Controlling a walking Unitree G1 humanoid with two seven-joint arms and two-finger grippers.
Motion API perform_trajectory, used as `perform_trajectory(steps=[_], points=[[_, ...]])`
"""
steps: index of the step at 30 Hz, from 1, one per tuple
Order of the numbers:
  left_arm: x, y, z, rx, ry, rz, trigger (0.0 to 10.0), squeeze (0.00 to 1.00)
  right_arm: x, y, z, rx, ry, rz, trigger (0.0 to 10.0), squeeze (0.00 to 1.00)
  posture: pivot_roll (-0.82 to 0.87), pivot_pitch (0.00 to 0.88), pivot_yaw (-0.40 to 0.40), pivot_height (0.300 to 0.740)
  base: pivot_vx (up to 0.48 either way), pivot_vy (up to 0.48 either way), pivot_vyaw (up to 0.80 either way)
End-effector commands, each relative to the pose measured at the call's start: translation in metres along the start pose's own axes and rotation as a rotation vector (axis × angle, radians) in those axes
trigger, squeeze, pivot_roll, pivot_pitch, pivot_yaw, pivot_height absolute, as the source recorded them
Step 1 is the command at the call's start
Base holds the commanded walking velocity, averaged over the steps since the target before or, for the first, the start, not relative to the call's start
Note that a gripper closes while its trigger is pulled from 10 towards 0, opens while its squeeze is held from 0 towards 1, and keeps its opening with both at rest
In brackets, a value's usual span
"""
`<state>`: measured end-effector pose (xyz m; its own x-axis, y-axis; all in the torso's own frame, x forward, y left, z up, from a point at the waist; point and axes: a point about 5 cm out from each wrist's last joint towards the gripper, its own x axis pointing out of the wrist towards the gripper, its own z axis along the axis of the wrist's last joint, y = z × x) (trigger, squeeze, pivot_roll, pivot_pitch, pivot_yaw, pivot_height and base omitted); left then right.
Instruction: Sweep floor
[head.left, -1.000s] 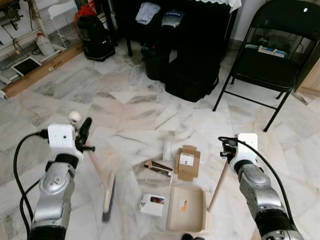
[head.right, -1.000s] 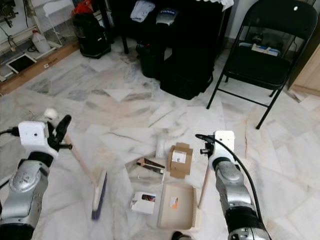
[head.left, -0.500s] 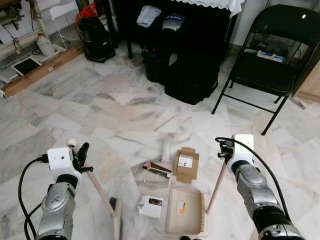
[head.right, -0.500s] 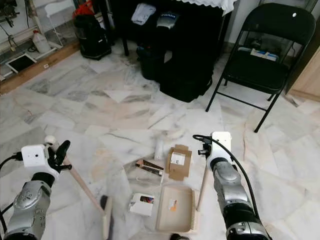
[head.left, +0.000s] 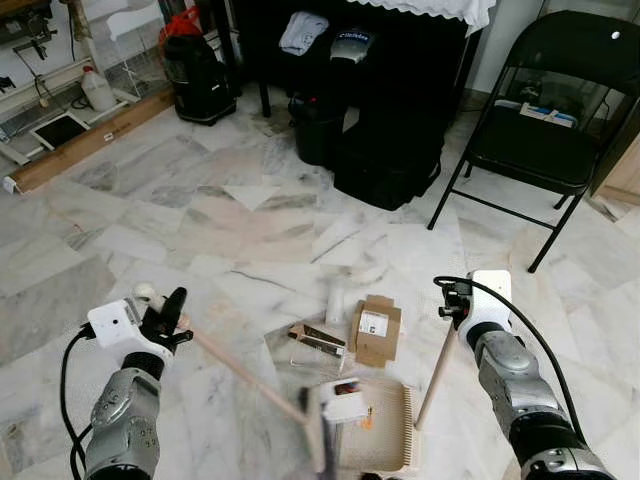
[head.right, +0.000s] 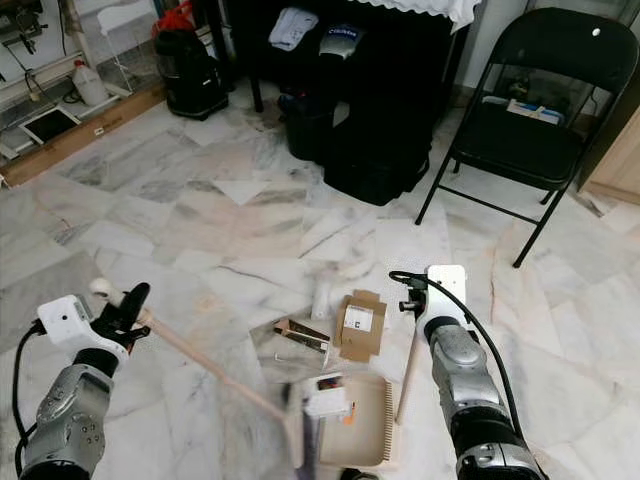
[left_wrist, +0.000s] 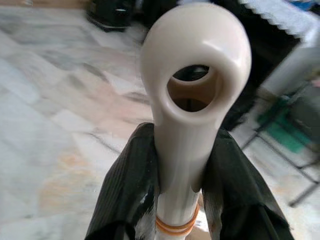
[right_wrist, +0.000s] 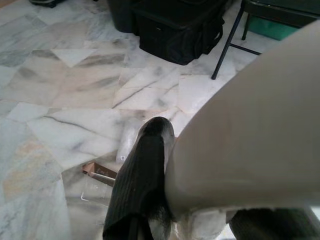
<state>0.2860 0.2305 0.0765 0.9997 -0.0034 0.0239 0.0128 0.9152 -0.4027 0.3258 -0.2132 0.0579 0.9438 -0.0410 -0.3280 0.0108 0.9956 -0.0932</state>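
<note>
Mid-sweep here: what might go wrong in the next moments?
1. The broom, held in the left pincer, is blurred at the dustpan; the small white box sits at the pan's edge and may skid past it.
2. The right pincer holds the pan's handle; a hard push might shift the pan.
3. The cardboard box lies outside the swept path.

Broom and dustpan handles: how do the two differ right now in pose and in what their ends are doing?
The broom handle slants low across the floor from the left gripper; the dustpan handle stands nearly upright under the right gripper. The broom head is motion-blurred at the pan's edge; the dustpan lies sharp and flat. Both are light wood and gripped at the top.
</note>
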Motion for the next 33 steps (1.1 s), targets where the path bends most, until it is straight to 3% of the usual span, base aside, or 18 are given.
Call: perform_trajectory(steps=[1, 9, 12, 18, 25, 31, 33], points=[[0.003, -0.010, 0.013, -0.035, -0.039, -0.077, 10.0, 0.00, -0.004, 0.001, -0.023, 0.011, 0.104, 0.004, 10.0, 0.00, 0.09, 0.134, 0.019, 0.740, 0.000, 0.000, 0.00], [0.008, -0.032, 0.035, -0.025, -0.056, -0.249, 10.0, 0.00, 0.000, 0.011, -0.013, 0.034, 0.056, 0.021, 10.0, 0.00, 0.10, 0.103, 0.031, 0.740, 0.000, 0.000, 0.00], [0.012, -0.032, 0.049, 0.029, -0.119, -0.205, 10.0, 0.00, 0.001, 0.014, -0.010, 0.049, 0.034, 0.022, 10.0, 0.00, 0.09, 0.102, 0.032, 0.740, 0.000, 0.000, 0.00], [0.015, -0.027, 0.074, 0.059, -0.247, -0.109, 10.0, 0.00, -0.002, 0.021, -0.001, 0.106, -0.045, 0.031, 10.0, 0.00, 0.08, 0.094, 0.044, 0.740, 0.000, 0.000, 0.00], [0.017, -0.022, 0.073, 0.067, -0.239, -0.076, 10.0, 0.00, -0.004, 0.026, 0.005, 0.088, -0.079, 0.051, 10.0, 0.00, 0.07, 0.097, 0.050, 0.740, 0.000, 0.000, 0.00], [0.020, -0.025, 0.074, 0.076, -0.246, -0.073, 10.0, 0.00, -0.005, 0.033, 0.017, 0.129, -0.139, 0.103, 10.0, 0.00, 0.07, 0.090, 0.051, 0.740, 0.000, 0.000, 0.00], [0.022, -0.027, 0.075, 0.100, -0.268, -0.053, 10.0, 0.00, -0.007, 0.039, 0.027, 0.192, -0.199, 0.117, 10.0, 0.00, 0.07, 0.071, 0.051, 0.740, 0.000, 0.000, 0.00]])
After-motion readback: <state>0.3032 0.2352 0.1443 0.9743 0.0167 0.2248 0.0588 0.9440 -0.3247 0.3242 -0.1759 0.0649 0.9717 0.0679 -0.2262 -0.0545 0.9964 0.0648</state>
